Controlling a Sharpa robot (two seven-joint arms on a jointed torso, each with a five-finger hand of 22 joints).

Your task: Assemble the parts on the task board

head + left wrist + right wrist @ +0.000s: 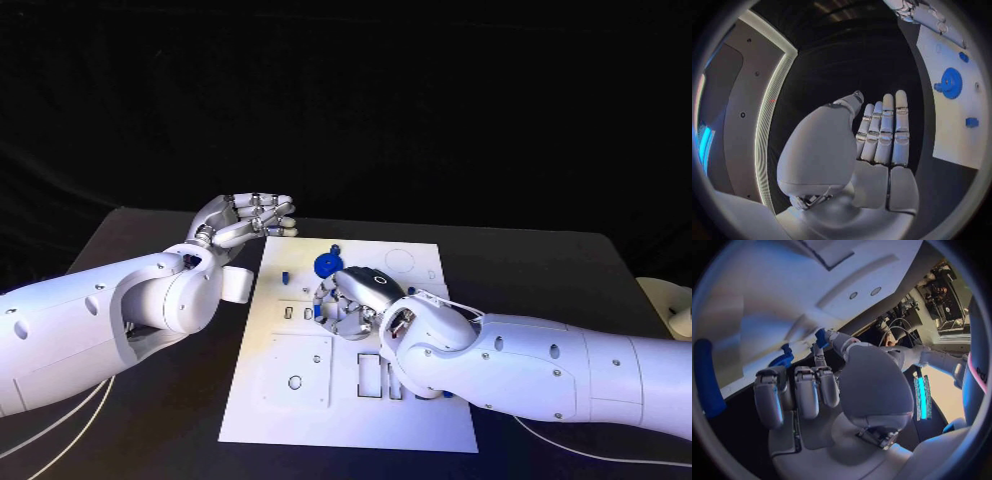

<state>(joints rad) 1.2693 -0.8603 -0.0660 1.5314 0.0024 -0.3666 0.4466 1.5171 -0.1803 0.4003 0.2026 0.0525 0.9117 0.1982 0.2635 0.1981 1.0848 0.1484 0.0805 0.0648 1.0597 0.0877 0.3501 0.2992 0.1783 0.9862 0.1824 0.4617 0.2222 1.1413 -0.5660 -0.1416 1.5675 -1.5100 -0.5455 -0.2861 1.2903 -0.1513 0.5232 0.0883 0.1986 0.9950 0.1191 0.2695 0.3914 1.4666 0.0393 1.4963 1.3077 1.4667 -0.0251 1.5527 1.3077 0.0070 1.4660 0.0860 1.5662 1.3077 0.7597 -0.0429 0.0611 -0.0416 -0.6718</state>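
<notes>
A white task board [310, 400] lies in the centre of the head view, on a black table [548, 270]. Near the board's top edge sits a round blue part [329, 265], with a small blue peg [286, 276] to its left. In the right wrist view, the right hand [817, 385] appears to pinch a small blue part [821, 336] at its fingertips, close against the board; the other fingers are curled. In the head view this right hand [361, 295] reaches in from the lower right and covers the middle of the board.

The left hand [245, 222] hovers at the upper left, just off the board's corner, fingers loosely together and holding nothing.

The pinch looks shallow, so the part could slip or tilt as it meets its slot. The forearm also hides much of the board.

The table is matte black; the background is dark.
</notes>
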